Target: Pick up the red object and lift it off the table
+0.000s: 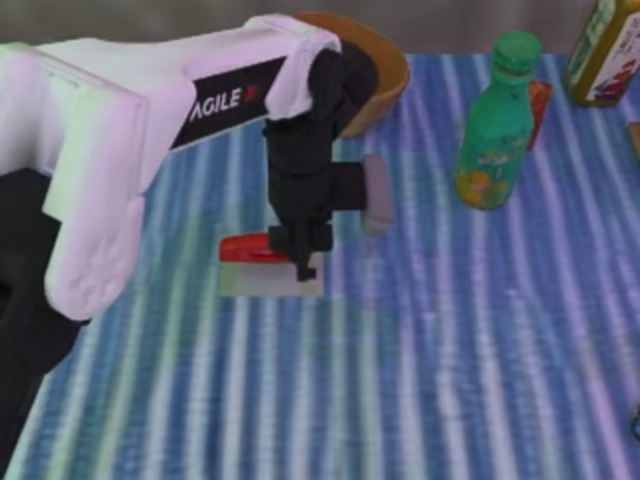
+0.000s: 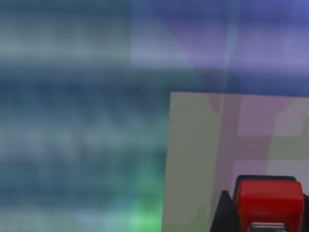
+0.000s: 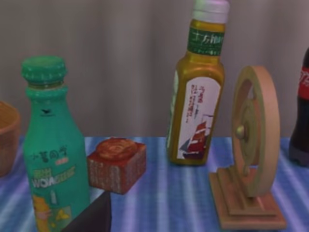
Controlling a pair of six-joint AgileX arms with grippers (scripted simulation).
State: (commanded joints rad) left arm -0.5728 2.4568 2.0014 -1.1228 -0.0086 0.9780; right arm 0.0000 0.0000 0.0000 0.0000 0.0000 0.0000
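The red object point(image 1: 252, 248) is a short bright red bar lying on a grey flat rectangle point(image 1: 268, 278) on the striped blue table point(image 1: 450, 350), left of centre. My left gripper point(image 1: 301, 260) is down over the bar's right end. In the left wrist view the red object point(image 2: 268, 199) fills the space between the dark fingers point(image 2: 223, 215), which press against its side, with the grey rectangle point(image 2: 193, 159) right underneath. The bar looks still at table level. My right arm is outside the top view; only a dark finger tip point(image 3: 94, 217) shows in its wrist view.
A green bottle point(image 1: 497, 125) stands back right, with a red-brown box point(image 1: 540, 100) behind it and a yellow bottle point(image 1: 605, 50) in the corner. A brown bowl point(image 1: 378, 62) sits behind the left wrist. The right wrist view adds a wooden wheel point(image 3: 251, 145) and a cola bottle point(image 3: 301, 111).
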